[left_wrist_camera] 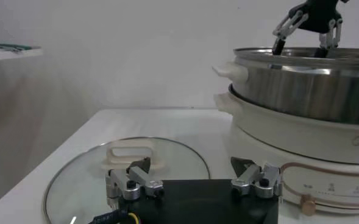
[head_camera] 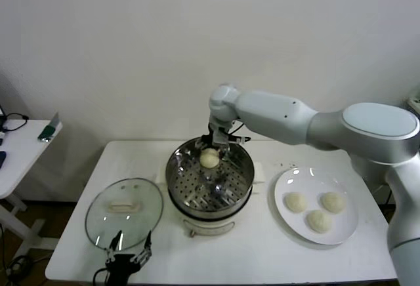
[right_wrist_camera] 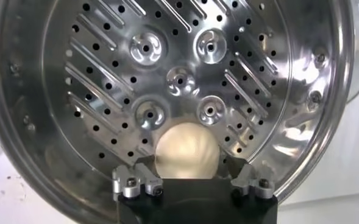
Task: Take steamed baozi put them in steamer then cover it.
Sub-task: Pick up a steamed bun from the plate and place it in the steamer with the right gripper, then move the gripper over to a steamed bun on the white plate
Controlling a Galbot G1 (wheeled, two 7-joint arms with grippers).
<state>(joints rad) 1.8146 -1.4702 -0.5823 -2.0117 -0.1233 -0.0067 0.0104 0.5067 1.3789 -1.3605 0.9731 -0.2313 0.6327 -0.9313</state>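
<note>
The steel steamer [head_camera: 190, 191] stands mid-table on its white pot base [left_wrist_camera: 301, 137]. One cream-white baozi [head_camera: 209, 159] is inside it at the far side, over the perforated floor [right_wrist_camera: 179, 79]. My right gripper [head_camera: 220, 143] hangs just above it, open, its fingers spread either side of the baozi [right_wrist_camera: 186, 152] with small gaps. Three more baozi [head_camera: 295, 201] [head_camera: 333, 201] [head_camera: 319, 221] lie on the white plate [head_camera: 308, 180] to the right. The glass cover [head_camera: 125, 214] lies flat on the table left of the steamer. My left gripper [head_camera: 129, 246] is open and empty at its near edge.
In the left wrist view the cover's cream handle [left_wrist_camera: 130, 153] lies just beyond my left gripper [left_wrist_camera: 190, 165], with the steamer wall [left_wrist_camera: 307, 85] beside it. A side table [head_camera: 20, 145] with small items stands at the far left. The table's front edge [head_camera: 262, 276] is near.
</note>
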